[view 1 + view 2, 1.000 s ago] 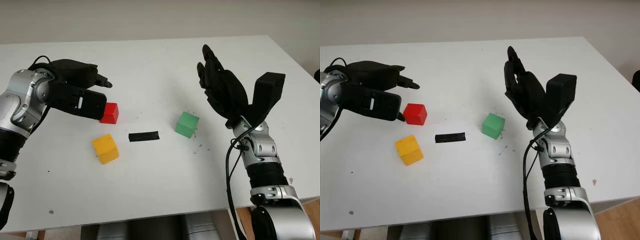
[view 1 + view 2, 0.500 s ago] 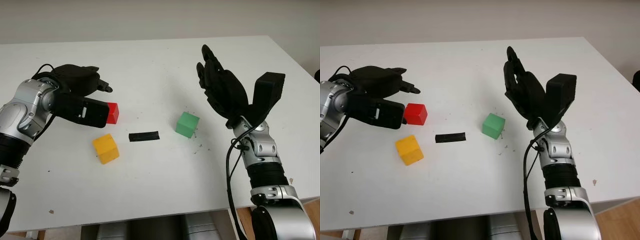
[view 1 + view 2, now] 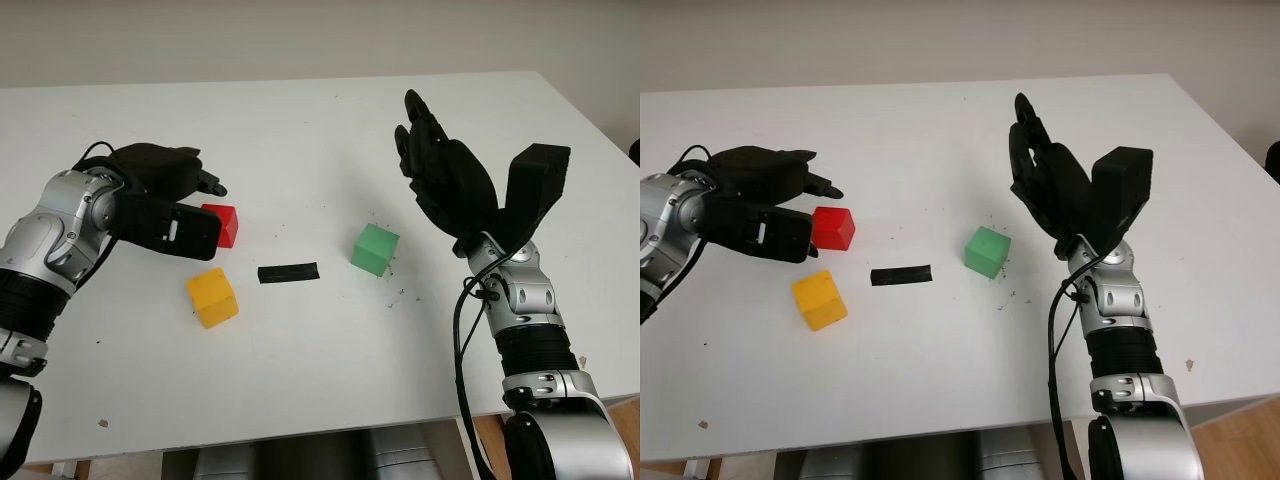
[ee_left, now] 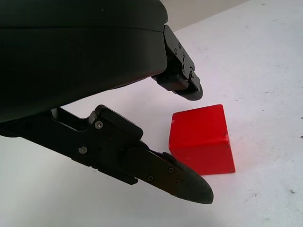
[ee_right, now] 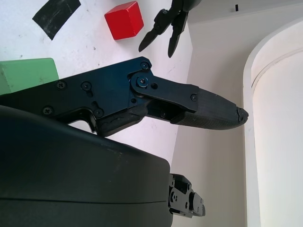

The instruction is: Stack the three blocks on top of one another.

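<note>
Left eye view: white counter [image 3: 300, 380] carrying three loose blocks, none stacked. Red block [image 3: 222, 224], left of centre, flat on the counter; yellow block [image 3: 212, 297] just beside it toward the near edge, apart from it; green block [image 3: 375, 249] right of centre, well apart from both; a strip of black tape [image 3: 288, 272] lies between the yellow and green blocks. Left hand [image 3: 165, 200], open and holding nothing, sits low at the red block's left side. Over the last second it has dropped and drawn in around the block: one second ago it hung higher and covered the block's left edge, and now the block's top shows between the upper fingers and the lower one. Left wrist view: lower finger [image 4: 156, 168] in front of the block, upper fingertip [image 4: 182, 85] above its far edge, no contact visible. All three blocks have stayed where they were. Right hand [image 3: 445, 185], open, raised above the counter's right side beyond the green block, unchanged. Judgement: the reach for the red block is nearly complete and closing on it comes next; stacking itself is not yet begun.
</note>
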`<state>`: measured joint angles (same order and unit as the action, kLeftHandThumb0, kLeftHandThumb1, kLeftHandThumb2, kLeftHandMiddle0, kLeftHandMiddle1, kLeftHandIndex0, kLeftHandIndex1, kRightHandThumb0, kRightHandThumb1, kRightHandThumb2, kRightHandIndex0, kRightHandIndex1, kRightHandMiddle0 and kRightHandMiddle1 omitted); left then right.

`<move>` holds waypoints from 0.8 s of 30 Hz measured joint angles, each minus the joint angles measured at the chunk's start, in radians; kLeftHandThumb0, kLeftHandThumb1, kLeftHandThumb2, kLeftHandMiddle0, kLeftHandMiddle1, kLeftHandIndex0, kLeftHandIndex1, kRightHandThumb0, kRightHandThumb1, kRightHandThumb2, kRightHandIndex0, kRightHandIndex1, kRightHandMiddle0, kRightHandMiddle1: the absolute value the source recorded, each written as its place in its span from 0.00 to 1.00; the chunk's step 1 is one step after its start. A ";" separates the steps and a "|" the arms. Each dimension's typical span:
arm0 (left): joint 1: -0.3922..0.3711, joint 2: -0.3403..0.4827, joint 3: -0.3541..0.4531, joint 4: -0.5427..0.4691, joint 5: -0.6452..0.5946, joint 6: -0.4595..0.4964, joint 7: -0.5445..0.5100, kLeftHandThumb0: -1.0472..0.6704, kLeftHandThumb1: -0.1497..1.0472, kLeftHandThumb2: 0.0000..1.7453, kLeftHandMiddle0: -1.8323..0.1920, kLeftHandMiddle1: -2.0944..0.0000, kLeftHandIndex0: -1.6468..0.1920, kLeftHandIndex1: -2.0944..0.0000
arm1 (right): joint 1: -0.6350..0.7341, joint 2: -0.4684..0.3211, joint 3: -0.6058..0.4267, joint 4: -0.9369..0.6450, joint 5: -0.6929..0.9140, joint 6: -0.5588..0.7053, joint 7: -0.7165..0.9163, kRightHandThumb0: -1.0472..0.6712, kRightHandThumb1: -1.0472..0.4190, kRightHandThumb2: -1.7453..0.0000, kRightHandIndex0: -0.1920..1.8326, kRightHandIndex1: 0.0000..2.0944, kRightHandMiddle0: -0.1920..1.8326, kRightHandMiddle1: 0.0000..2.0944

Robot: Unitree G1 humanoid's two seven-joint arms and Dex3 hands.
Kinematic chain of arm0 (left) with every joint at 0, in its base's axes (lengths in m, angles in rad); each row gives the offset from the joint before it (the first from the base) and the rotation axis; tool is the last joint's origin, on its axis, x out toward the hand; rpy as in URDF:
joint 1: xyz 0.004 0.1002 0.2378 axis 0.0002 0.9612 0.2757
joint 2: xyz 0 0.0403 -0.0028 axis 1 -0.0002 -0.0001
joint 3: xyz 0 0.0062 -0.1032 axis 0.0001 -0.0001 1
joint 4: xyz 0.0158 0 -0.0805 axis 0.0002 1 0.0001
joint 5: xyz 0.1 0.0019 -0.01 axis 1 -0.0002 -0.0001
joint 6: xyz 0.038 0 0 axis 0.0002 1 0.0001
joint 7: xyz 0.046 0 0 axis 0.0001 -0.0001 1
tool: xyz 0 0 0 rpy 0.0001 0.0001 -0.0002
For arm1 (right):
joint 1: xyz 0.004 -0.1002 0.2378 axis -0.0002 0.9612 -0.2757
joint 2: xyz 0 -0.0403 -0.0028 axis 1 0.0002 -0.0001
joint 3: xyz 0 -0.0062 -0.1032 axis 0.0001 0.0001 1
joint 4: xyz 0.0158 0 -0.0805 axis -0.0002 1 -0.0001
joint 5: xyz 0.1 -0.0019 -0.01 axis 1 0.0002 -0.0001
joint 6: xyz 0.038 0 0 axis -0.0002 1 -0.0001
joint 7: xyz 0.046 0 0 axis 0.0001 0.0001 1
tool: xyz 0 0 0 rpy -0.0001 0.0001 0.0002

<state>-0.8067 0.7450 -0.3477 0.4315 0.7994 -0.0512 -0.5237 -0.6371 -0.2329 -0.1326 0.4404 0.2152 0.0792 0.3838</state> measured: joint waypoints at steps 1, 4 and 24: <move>0.000 -0.003 -0.001 0.002 0.000 0.000 0.006 0.19 0.88 0.03 0.91 0.97 0.66 0.96 | 0.000 0.000 0.000 0.000 0.000 0.000 0.000 0.15 0.00 0.59 0.00 0.00 0.00 0.00; 0.000 -0.004 -0.007 0.011 0.007 -0.006 0.029 0.20 0.89 0.04 0.90 0.97 0.63 0.95 | 0.000 0.000 -0.001 0.000 0.000 0.000 0.000 0.15 0.00 0.60 0.00 0.00 0.00 0.00; 0.019 -0.008 -0.033 0.056 0.073 -0.079 0.195 0.30 1.00 0.05 0.79 0.97 0.72 0.46 | 0.001 0.000 -0.003 -0.017 0.007 0.010 -0.001 0.15 0.00 0.60 0.00 0.00 0.00 0.00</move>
<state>-0.7879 0.7370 -0.3804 0.4879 0.8727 -0.1302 -0.3283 -0.6364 -0.2329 -0.1356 0.4231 0.2226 0.0891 0.3825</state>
